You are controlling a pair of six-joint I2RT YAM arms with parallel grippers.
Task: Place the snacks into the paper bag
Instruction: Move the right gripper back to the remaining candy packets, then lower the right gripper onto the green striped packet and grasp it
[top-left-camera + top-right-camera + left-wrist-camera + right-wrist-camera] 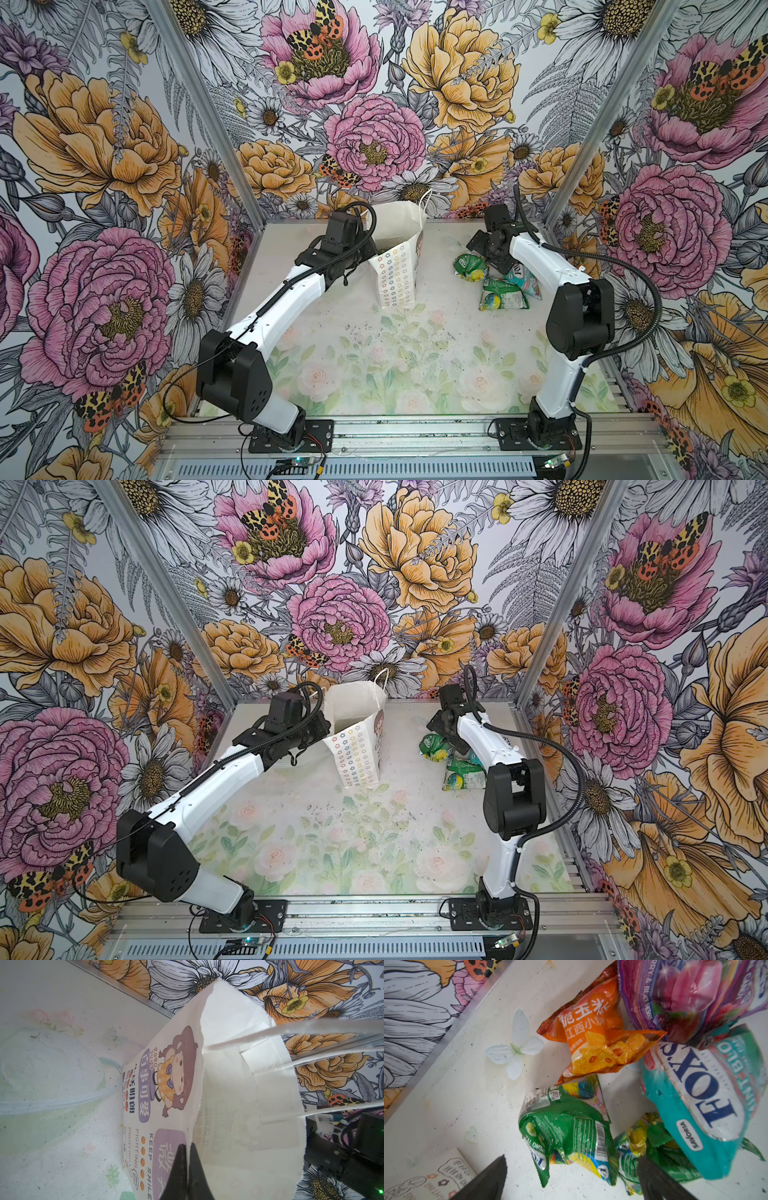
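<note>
I find the left gripper (188, 1148) clamped on the rim of the paper bag (397, 276), which stands mouth-open at the back of the bench (374, 353). My right gripper (572, 1158) hangs with jaws spread wide above the snacks (503, 293), which are clustered on the bench right of the bag: a green packet (566, 1132), an orange packet (591, 1034), a teal packet (695, 1101) and a purple packet (685, 991). I cannot tell whether it touches the green packet.

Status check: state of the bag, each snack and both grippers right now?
paper bag: standing, mouth open, rim pinched
left gripper: shut on the paper bag's rim
right gripper: open, empty
orange packet: lying outside the bag
green packet: crumpled, outside the bag
second green packet: outside, partly under the teal packet
teal packet: outside the bag
purple packet: outside the bag
</note>
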